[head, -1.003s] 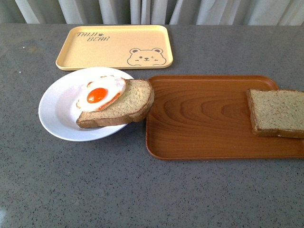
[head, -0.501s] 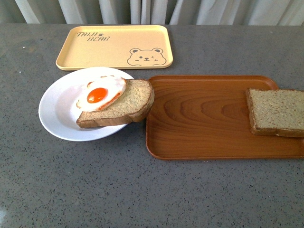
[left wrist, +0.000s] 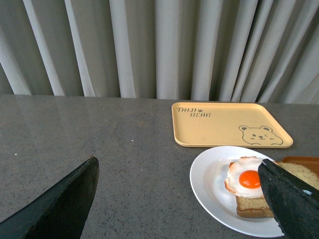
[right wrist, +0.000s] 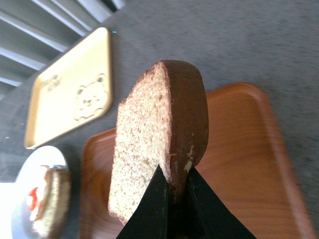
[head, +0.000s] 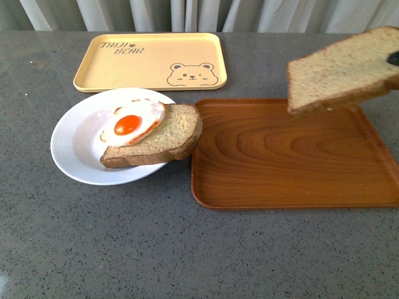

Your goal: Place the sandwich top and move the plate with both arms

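Note:
The sandwich top [head: 341, 70], a speckled brown bread slice, hangs tilted in the air above the far right of the wooden tray [head: 274, 162]. My right gripper [right wrist: 173, 175] is shut on its crust edge [right wrist: 187, 114]; only a black tip shows at the front view's right edge. The white plate [head: 78, 146] lies left of the tray and carries a bread slice with fried egg [head: 132, 121]. My left gripper [left wrist: 177, 172] is open, low over the table; its far finger [left wrist: 291, 199] overlaps the plate's [left wrist: 212, 186] right part in that view.
A pale yellow bear tray [head: 153, 60] lies at the back behind the plate. The egg slice [head: 171, 134] overhangs the plate's rim toward the wooden tray. Grey curtains [left wrist: 159, 47] close off the far edge of the table.
The sandwich top lay flat on the right end of the wooden tray; now it is lifted off it, tilted, and shifted left and up in the right gripper.

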